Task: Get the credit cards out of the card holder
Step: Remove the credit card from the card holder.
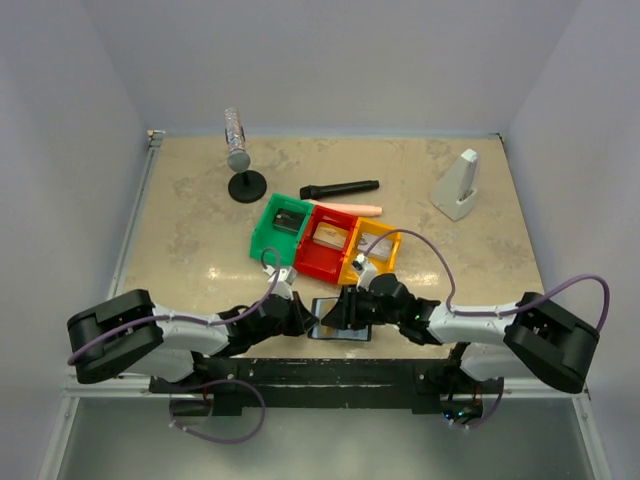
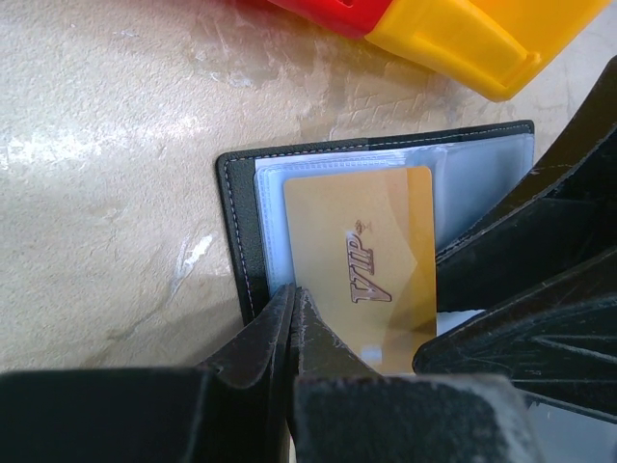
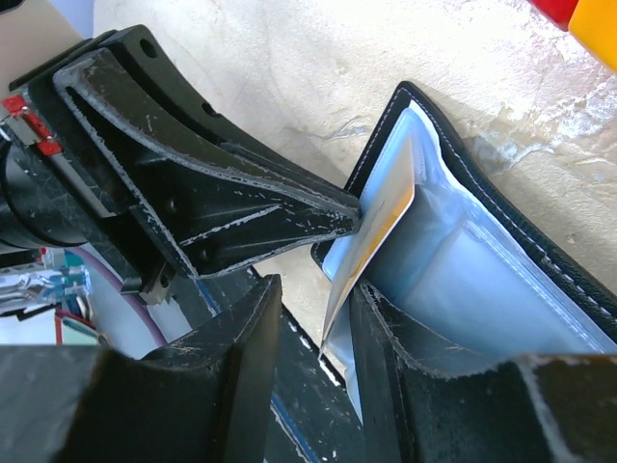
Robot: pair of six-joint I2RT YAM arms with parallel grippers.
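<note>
Card holder: the card holder [image 2: 236,231] lies open and flat at the near middle of the surface [image 2: 106,193], just near of the yellow bin [image 2: 472,39], between the two arms.
Card: a gold card [image 2: 362,260] marked VIP is partly out of its clear sleeve [image 2: 482,174], with its right edge lifted off the holder.
Left fingers: the left fingers [image 2: 265,352] are pressed together, their tip resting at the holder's left side by the card's corner. They pinch nothing that shows.
Right fingers: the right fingers [image 3: 241,357] are spread to either side of the card's raised edge, and a gap shows on one side, so they are not clamped on it.
Step, as I judge it: pin the holder, close on the card, draw it out.
Risk, slip: closing on so narrow a strip of card may let it slide free or bend.
Risk, drag: if the left tip bears on the card and not on the holder, the pull would carry the whole holder along.
Risk, sleeve: the right fingers could catch the soft plastic together with the card and jam it.
Risk, crowding: the two sets of fingers sit very close and could knock each other.
</note>
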